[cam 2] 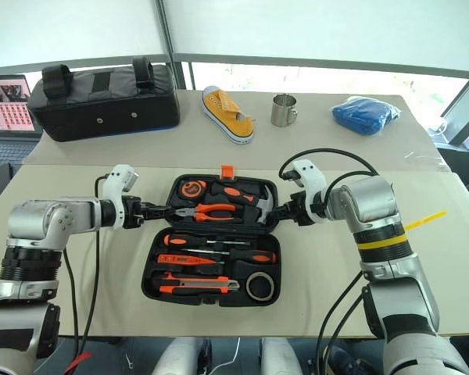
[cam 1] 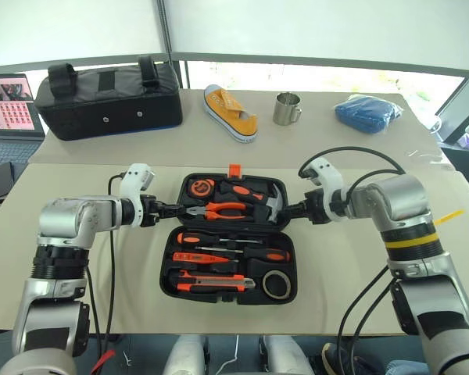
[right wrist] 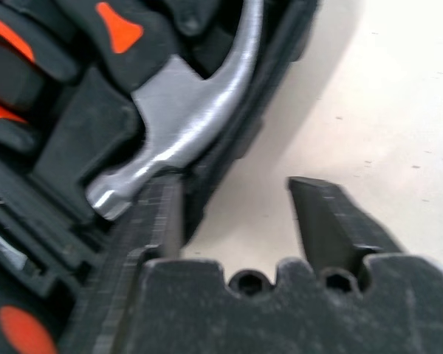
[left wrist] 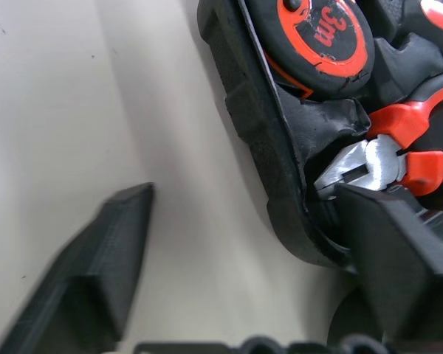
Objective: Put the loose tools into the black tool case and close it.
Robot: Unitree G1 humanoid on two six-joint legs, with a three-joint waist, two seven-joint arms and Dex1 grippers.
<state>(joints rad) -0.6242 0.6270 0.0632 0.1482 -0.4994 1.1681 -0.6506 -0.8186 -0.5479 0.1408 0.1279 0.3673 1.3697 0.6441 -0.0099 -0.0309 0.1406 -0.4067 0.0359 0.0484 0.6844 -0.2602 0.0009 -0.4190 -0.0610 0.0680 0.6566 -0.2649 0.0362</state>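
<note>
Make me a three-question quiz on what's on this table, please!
1. Where is the shoe?
A. inside the case
B. between the bag and the mug
C. on the blue cloth

2. What colour is the latch?
A. orange
B. green
C. white

3. How is the case?
A. shut
B. standing on edge
C. open flat, tools in its recesses

Answers: B, it lies at the table's far side between them; A, the tab at the far rim is orange; C, both halves show tools.

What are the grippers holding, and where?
Nothing clamped yet: left gripper and right gripper each straddle a side rim of the black tool case, jaws open.
</note>
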